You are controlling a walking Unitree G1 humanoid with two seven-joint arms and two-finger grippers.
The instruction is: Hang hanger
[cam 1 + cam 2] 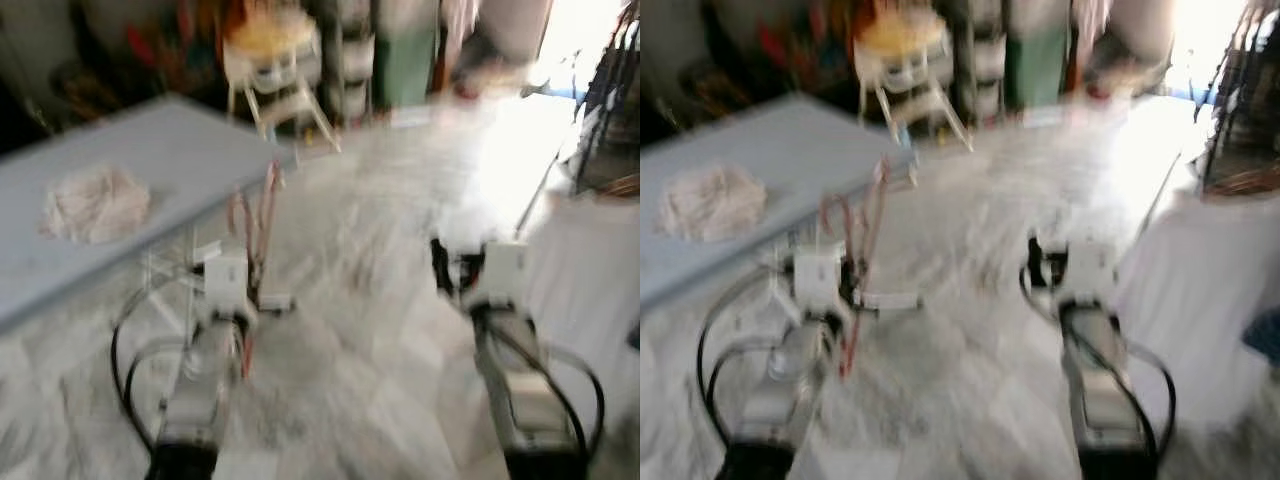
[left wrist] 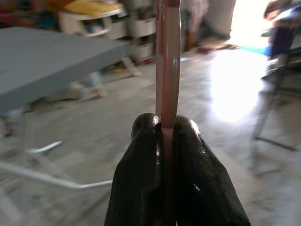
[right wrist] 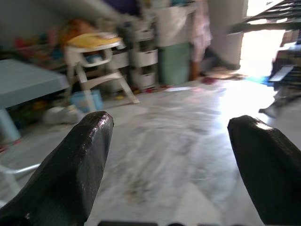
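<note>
Marble floor (image 1: 380,300) is blurred ahead, with a grey table (image 1: 150,160) at far left. A pink hanger (image 2: 167,70) is pinched flat in the clenched left gripper (image 2: 168,129), rising beyond the fingertips. It could swing or slip on so narrow a hold. The right gripper (image 3: 171,127) is spread, empty.

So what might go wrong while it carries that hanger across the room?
The left pincer pinches the hanger by one thin edge, so it could twist or slip out. The head views are blurred, so the robot seems to be moving; the hanger sticking up could clip the grey table close on its left.
</note>
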